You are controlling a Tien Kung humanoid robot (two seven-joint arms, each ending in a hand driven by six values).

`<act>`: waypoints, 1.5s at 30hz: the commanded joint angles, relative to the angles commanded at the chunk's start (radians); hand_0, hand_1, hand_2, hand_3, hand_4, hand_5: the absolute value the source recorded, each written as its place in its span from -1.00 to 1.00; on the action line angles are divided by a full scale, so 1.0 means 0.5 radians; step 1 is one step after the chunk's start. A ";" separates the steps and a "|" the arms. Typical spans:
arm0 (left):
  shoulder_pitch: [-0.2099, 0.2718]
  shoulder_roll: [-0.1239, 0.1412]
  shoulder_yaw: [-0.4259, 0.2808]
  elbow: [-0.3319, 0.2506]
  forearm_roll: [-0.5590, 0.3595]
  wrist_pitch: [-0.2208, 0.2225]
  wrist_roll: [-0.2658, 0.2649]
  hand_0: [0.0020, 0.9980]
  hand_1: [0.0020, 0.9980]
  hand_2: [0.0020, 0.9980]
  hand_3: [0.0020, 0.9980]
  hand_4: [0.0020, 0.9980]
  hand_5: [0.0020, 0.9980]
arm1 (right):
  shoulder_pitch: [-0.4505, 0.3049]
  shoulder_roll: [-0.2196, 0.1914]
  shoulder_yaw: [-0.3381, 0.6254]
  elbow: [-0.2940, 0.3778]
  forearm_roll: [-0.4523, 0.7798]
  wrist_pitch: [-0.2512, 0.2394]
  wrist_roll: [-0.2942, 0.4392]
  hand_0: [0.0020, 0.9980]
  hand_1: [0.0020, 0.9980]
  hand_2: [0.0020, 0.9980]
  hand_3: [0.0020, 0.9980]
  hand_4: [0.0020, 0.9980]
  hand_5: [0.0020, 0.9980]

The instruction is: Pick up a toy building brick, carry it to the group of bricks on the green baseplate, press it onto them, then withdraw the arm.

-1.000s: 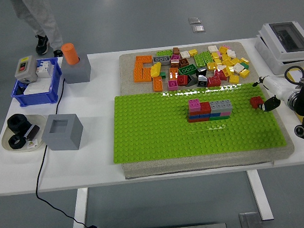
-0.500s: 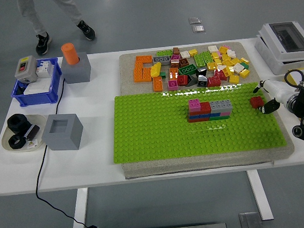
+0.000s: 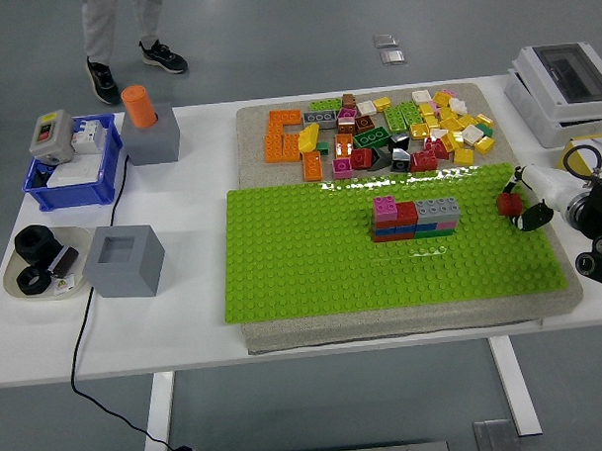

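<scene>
Although no writing can be read, the group of bricks (image 3: 416,219) stands on the green baseplate (image 3: 313,275); at its right edge, the right hand (image 3: 531,203) is clamped on a red brick (image 3: 508,203).

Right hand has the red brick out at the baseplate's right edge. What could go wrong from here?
1. The right hand pinches the red brick only at its fingers' tips, so it may slip or tilt in transit.
2. The brick stack is stepped, with a pink brick on the left; a misaligned press might not seat.
3. Pressing hard could shift the green baseplate.
</scene>
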 joint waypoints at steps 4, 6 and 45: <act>0.000 -0.001 0.004 0.000 -0.004 0.000 -0.003 0.60 0.52 0.49 0.62 0.73 0.16 | -0.007 0.007 -0.003 -0.006 0.015 -0.014 0.008 0.82 0.93 0.97 0.26 0.33 -1.00; 0.001 -0.003 0.006 0.000 -0.005 0.001 -0.004 0.60 0.52 0.49 0.62 0.73 0.16 | -0.008 0.008 -0.003 -0.008 0.019 -0.017 0.012 0.82 0.93 0.97 0.26 0.33 -1.00; 0.012 -0.010 0.013 0.002 -0.007 0.002 -0.010 0.61 0.53 0.49 0.62 0.73 0.17 | -0.053 -0.123 -0.146 0.215 0.144 -0.528 0.106 0.79 0.90 0.89 0.10 -0.10 -0.91</act>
